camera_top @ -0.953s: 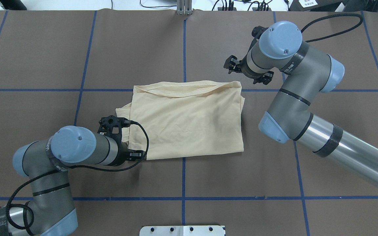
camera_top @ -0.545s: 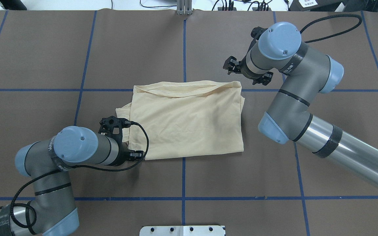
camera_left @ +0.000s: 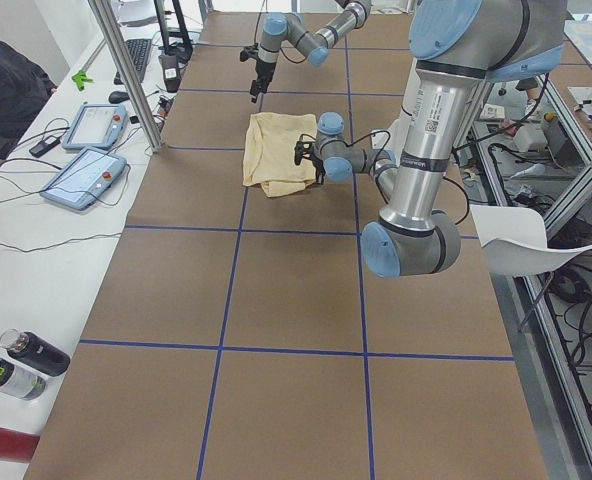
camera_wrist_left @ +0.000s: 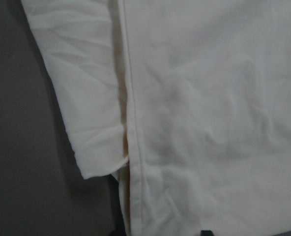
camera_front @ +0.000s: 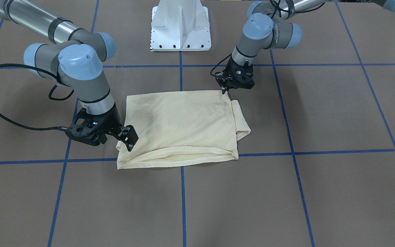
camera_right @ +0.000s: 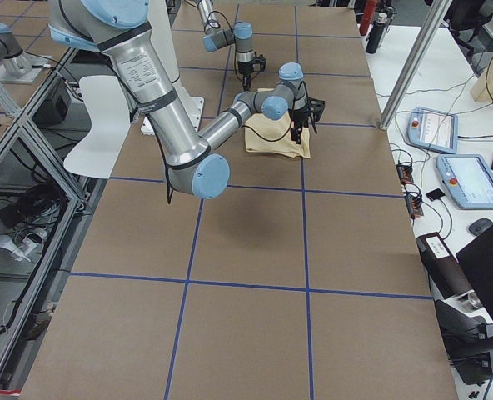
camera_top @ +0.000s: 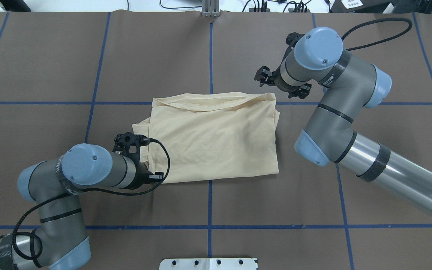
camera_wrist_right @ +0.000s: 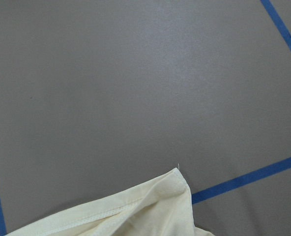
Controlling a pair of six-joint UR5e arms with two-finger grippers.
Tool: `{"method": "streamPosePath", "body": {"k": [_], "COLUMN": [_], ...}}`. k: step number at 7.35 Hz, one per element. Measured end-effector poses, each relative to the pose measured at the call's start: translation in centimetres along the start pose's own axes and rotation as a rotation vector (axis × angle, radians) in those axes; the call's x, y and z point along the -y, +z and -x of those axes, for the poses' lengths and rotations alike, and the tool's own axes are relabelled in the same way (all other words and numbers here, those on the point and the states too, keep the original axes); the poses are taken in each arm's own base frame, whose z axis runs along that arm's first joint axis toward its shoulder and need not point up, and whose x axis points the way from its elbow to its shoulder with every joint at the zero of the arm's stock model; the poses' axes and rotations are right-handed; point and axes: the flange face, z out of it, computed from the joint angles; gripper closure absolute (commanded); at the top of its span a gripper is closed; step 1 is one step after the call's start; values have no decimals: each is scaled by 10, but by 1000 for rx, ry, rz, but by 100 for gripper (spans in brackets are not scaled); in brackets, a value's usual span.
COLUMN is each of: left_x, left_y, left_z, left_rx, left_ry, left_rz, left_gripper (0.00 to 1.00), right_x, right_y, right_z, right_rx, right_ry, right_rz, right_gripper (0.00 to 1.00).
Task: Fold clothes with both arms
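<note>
Cream shirt [camera_top: 212, 138] hasn't shifted in the last second. It is the same flat rectangle mid-tabletop [camera_top: 276, 202], print hidden. Only the arms crept.

Near side: left tool [camera_front: 225, 89] nudged further in at the near-left corner. Its wrist view is all cloth and a side seam, and the jaws are hidden, so I can't tell if it's open or pinching.

Far side: right tool [camera_front: 129, 143] eased slightly toward the far-right corner, which lies free on the tabletop. Its jaws are wide open.

Reads as the right still lining up; next fold not started.

Edges:
- Near hem is straight, but the cable [camera_top: 165, 165] loops over that corner, a snag risk.
- A tucked layer pokes out on the left.
- Right edge is doubled.
- Far edge has a rolled lip.

Bare tabletop all round, most of it beyond the far edge.
</note>
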Motion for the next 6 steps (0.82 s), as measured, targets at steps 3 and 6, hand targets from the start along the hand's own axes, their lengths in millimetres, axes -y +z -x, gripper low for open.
{"method": "streamPosePath", "body": {"k": [3, 6], "left_x": [16, 61], "left_y": [-10, -17], "left_z": [9, 47], "left_rx": [5, 65], "left_ry": [-12, -8], "left_rz": [-27, -87], "left_gripper": [100, 100], "right_x": [-7, -21], "right_y": [3, 7], "right_z": [1, 6], "right_rx": [0, 1], "right_ry": [-7, -20], "right_rz": [6, 18], "right_gripper": [0, 0]}}
